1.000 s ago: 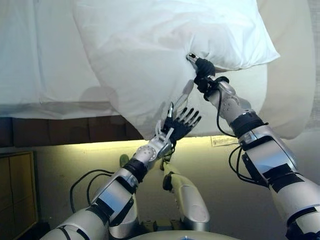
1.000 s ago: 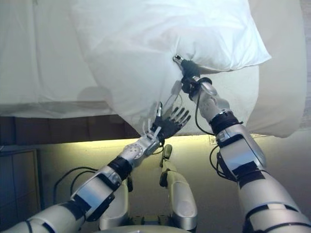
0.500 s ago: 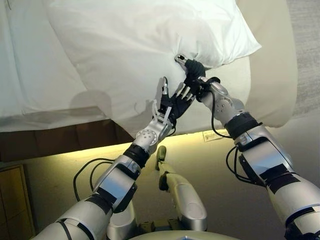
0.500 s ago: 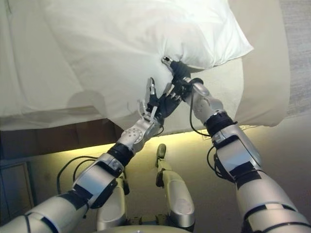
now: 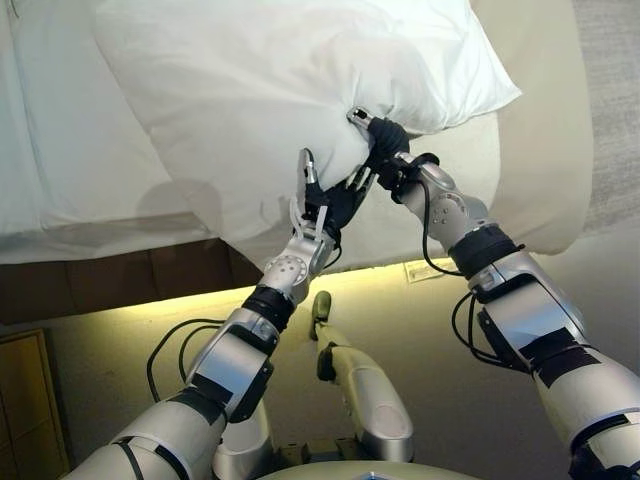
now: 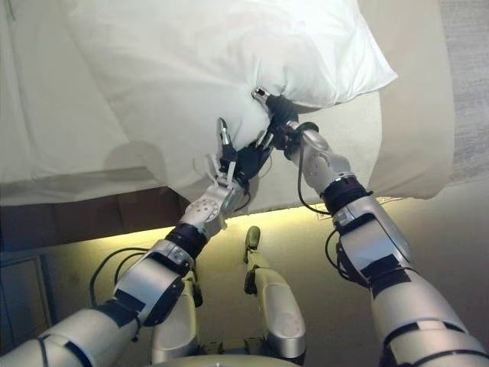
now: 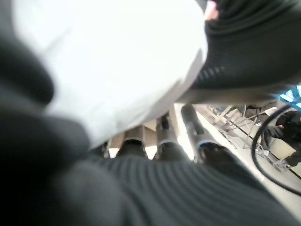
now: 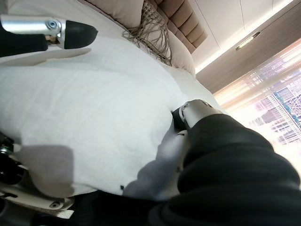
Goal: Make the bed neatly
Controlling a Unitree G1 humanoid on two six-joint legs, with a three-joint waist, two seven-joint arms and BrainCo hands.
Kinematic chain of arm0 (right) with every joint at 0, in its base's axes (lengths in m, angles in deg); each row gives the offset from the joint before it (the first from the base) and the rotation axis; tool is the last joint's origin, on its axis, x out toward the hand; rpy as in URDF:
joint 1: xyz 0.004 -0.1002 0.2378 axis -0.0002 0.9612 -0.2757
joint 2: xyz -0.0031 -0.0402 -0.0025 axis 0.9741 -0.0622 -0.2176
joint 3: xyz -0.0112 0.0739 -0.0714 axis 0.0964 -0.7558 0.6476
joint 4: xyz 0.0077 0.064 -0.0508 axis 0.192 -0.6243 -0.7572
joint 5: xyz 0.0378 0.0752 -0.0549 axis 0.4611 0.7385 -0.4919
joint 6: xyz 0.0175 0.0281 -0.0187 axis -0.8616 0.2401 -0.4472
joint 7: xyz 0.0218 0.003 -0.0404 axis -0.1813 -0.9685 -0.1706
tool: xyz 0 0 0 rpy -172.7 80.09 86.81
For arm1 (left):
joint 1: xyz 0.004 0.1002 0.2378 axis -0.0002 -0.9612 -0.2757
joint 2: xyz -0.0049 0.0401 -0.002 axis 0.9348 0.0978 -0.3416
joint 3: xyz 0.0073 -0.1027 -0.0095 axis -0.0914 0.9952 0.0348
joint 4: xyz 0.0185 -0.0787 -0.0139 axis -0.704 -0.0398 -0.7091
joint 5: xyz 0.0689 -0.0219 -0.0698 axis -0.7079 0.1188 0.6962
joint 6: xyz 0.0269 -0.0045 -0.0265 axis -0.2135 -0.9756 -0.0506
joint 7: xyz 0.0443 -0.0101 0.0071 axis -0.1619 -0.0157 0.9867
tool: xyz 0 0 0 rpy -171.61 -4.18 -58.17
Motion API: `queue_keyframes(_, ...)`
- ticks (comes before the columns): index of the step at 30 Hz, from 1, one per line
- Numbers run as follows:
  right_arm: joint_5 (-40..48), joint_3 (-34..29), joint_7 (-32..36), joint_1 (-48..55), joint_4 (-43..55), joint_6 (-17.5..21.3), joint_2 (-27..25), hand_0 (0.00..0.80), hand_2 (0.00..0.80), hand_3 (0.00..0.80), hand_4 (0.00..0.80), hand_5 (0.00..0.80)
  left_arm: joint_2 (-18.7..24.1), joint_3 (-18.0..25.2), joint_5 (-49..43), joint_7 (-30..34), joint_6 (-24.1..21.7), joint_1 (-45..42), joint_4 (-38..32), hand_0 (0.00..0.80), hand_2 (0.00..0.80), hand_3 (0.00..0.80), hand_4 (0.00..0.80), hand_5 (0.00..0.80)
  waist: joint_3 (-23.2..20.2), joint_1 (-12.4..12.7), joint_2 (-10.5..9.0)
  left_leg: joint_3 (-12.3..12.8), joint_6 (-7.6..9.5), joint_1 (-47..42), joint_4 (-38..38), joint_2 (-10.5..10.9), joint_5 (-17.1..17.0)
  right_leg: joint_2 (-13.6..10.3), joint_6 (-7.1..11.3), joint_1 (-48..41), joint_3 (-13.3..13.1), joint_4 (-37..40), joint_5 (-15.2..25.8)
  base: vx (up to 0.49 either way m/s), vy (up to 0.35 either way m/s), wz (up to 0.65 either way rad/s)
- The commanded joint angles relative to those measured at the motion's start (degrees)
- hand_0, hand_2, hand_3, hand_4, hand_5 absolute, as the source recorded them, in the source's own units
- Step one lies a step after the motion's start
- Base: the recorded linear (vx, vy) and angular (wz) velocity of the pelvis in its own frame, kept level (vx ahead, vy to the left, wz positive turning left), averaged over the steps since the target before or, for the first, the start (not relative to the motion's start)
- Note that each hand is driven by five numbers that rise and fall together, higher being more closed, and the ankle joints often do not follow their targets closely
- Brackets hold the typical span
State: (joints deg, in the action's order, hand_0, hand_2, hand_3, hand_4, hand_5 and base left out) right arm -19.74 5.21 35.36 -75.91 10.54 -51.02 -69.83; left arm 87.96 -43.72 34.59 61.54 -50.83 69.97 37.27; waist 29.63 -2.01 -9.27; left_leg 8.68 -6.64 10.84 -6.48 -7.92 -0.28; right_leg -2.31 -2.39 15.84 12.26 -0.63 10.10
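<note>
1. The right hand (image 5: 385, 145) is pressed into the near edge of the white pillow (image 5: 270, 90). Its fingers are curled into the cloth, bunching a fold of the pillowcase, and one silver tip shows above the fold.
2. The left hand (image 5: 325, 205) is just beside the right hand, slightly nearer the robot, against the same pillow edge from below. Its thumb stands up along the cloth, and its fingers are spread open against the hanging underside of the pillow.
3. In the left wrist view the white pillow (image 7: 113, 61) fills most of the frame above a row of silver fingers (image 7: 164, 139). The fingertips themselves are hidden by the cloth and the dark cover.
4. The pillow is held up over the bed's near edge, with its far end lying on the white sheet (image 5: 50, 150).
5. To the right, a beige cover (image 5: 545, 120) hangs over the side of the bed.
6. In the right wrist view a fringed tan cushion (image 8: 150, 28) lies at the head of the bed against a padded brown headboard (image 8: 181, 19).
7. A small pale tag (image 5: 425, 270) shows on the bed's edge below the right wrist. Its print is too small to read, and no other writing can be made out.
8. The pillow's far corners are cut off by the top of the head views.
</note>
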Motion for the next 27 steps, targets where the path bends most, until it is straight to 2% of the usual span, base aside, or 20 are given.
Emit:
queue_keyframes(1,3.5,-2.5,2.0,-3.4,6.9,4.0,-3.3,0.800,0.800,0.800,0.800,0.800,-0.4,1.1,1.4,0.2,-0.6,3.9,1.0,0.000,0.000,0.000,0.000,0.000,-1.4,1.0,-0.13,-1.5,-1.58,2.8,3.4,-2.9,-4.1,-3.5,7.12,-2.0,3.0,-7.0,-9.2,0.001,-0.015,0.03)
queue_keyframes(7,4.1,-3.0,1.6,-2.0,8.2,4.0,-3.5,0.800,0.800,0.800,0.800,0.800,0.8,1.3,1.4,-0.1,-0.7,0.9,2.0,0.000,0.000,0.000,0.000,0.000,-1.2,1.9,-0.47,-2.3,-1.49,3.0,3.0,-2.8,-3.9,-3.8,7.42,-2.4,3.8,-6.9,-9.0,0.017,-0.026,0.08)
queue_keyframes(8,4.1,-3.1,1.6,-2.0,8.2,4.0,-3.5,0.800,0.800,0.800,0.800,0.800,0.8,1.3,1.4,-0.1,-0.6,0.9,2.0,0.116,0.116,0.116,0.116,0.116,-1.2,2.0,-0.49,-2.3,-1.48,3.0,3.0,-2.8,-3.9,-3.8,7.43,-2.4,3.9,-6.9,-9.0,0.022,-0.017,0.05)
queue_keyframes(9,4.2,-3.2,1.5,-1.8,8.2,3.8,-3.6,0.800,0.800,0.800,0.800,0.800,1.2,1.5,1.4,0.0,-0.7,0.6,2.1,0.800,0.800,0.800,0.800,0.800,-1.2,2.1,-0.57,-2.4,-1.43,3.0,2.9,-2.8,-3.9,-3.8,7.49,-2.4,4.0,-7.0,-9.0,0.000,0.000,0.00)
queue_keyframes(27,2.5,-4.5,1.7,0.3,5.0,2.3,-3.4,0.800,0.800,0.800,0.800,0.800,3.6,1.9,1.4,2.3,1.0,1.4,0.3,0.800,0.800,0.800,0.800,0.800,-1.7,3.2,0.48,-3.2,-1.02,2.0,3.1,-1.7,-3.6,-4.7,7.92,-3.8,5.1,-6.5,-8.7,0.002,-0.003,0.03)
